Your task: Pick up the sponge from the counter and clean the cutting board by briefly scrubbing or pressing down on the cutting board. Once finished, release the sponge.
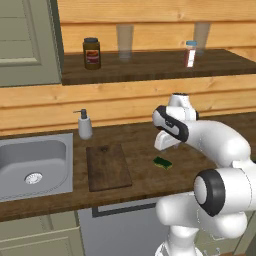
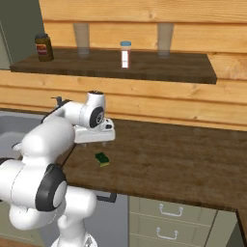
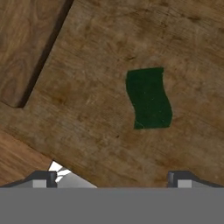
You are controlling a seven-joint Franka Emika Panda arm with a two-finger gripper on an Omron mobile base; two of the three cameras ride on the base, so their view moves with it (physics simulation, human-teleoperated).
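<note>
The sponge [image 1: 162, 162] [image 2: 102, 159] lies flat on the counter [image 1: 140, 142], dark green side up, a little right of the cutting board [image 1: 107, 167]. In the hand view the sponge [image 3: 148, 98] sits right of centre, and a corner of the cutting board [image 3: 22, 43] fills the upper left. My gripper [image 1: 164, 145] [image 2: 99, 140] [image 3: 111, 179] hangs open above the sponge, pointing down, with nothing between its fingertips [image 3: 43, 179]. It does not touch the sponge.
A steel sink [image 1: 32, 165] is set into the counter left of the board, with a soap dispenser [image 1: 85, 125] behind it. The higher shelf [image 1: 150, 67] holds a jar [image 1: 91, 52], two glasses and a small bottle [image 1: 190, 54]. Bare counter [image 2: 173, 154] stretches to the right.
</note>
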